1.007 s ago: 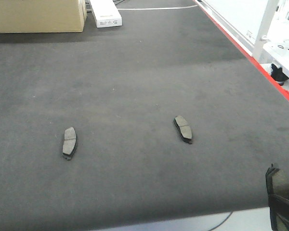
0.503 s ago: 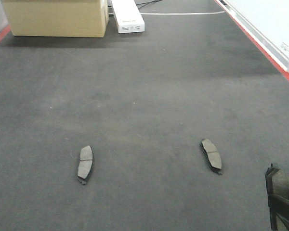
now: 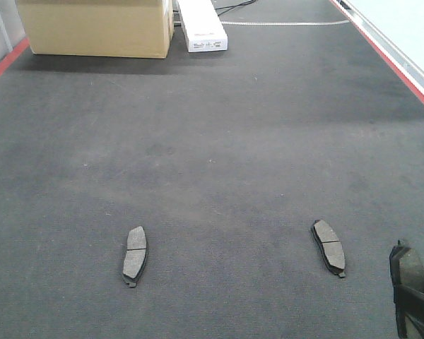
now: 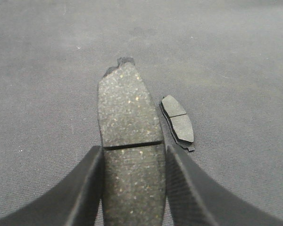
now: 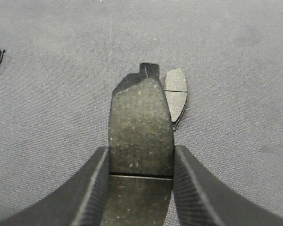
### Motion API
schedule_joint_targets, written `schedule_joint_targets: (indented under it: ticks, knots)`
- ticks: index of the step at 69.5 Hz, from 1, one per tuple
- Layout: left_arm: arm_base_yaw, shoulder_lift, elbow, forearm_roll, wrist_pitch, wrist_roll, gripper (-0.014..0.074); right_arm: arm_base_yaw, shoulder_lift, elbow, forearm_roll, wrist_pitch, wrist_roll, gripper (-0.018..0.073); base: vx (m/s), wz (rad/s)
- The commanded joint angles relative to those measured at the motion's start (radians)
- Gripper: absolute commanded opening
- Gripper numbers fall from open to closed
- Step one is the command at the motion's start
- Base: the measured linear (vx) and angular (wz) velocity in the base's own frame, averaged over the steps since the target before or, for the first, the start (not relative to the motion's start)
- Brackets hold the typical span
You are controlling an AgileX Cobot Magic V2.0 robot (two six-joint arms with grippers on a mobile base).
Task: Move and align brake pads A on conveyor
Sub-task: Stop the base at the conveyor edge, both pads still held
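Conveyor [image 3: 219, 141]: dark charcoal felt-like belt, red edge strips at left and right far margins.

Containers: cardboard box [image 3: 95, 28] at far left end of belt, top cut off by frame, contents hidden. White carton [image 3: 202, 28] just beside it to the right, closed, label illegible.

Brake pads, four in all. Two lying flat on belt, well apart: left lying pad [image 3: 134, 256] and right lying pad [image 3: 329, 247], each with a groove across the middle, long axes roughly along the belt, tops leaning slightly toward each other. Two held above belt: left held pad [image 4: 129, 155], right held pad [image 5: 140, 146].

Left end effector [image 4: 133, 188]: fingers closed against both long edges of left held pad, pad pointing forward; left lying pad seen just beyond to its right. Barely a sliver at front view's left edge.

Right end effector [image 5: 140, 188]: fingers clamped on right held pad likewise; right lying pad partly hidden behind its tip. Finger and much of the held pad visible at front view's lower right.

Change from a second ago: lying pads lower in frame and farther apart, box and carton shifted right, more of left red strip in view.
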Motion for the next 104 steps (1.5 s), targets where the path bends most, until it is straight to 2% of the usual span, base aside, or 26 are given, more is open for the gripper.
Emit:
schedule_joint_targets:
  ticks: [1, 61, 69, 77, 88, 96, 104]
  knots:
    - [-0.006, 0.006, -0.029, -0.004, -0.09, -0.001, 0.0209, -0.002, 0.001, -0.029, -0.01, -0.084, -0.004, 0.0101, 0.0, 0.0]
    - [-0.006, 0.006, -0.029, -0.004, -0.11, -0.002, 0.0209, -0.002, 0.001, -0.029, -0.01, -0.084, -0.004, 0.0101, 0.0, 0.0]
    - [-0.006, 0.006, -0.029, -0.028, -0.113, -0.009, 0.0209, -0.002, 0.001, -0.029, -0.01, -0.084, -0.004, 0.0101, 0.0, 0.0]
    - [-0.007, 0.007, -0.029, -0.11, -0.116, -0.005, 0.0209, -0.002, 0.001, -0.029, -0.01, -0.084, -0.004, 0.0101, 0.0, 0.0]
    - [-0.007, 0.052, -0.045, -0.211, -0.106, 0.086, 0.0211, -0.002, 0.001, -0.029, -0.01, -0.084, -0.004, 0.0101, 0.0, 0.0]
    - [-0.007, 0.144, -0.081, -0.349, -0.102, 0.239, 0.0216, -0.002, 0.001, -0.029, -0.01, -0.084, -0.004, 0.0101, 0.0, 0.0]
    - [-0.007, 0.267, -0.132, -0.554, -0.104, 0.407, 0.0223, -0.002, 0.001, -0.029, -0.01, -0.084, -0.004, 0.0101, 0.0, 0.0]
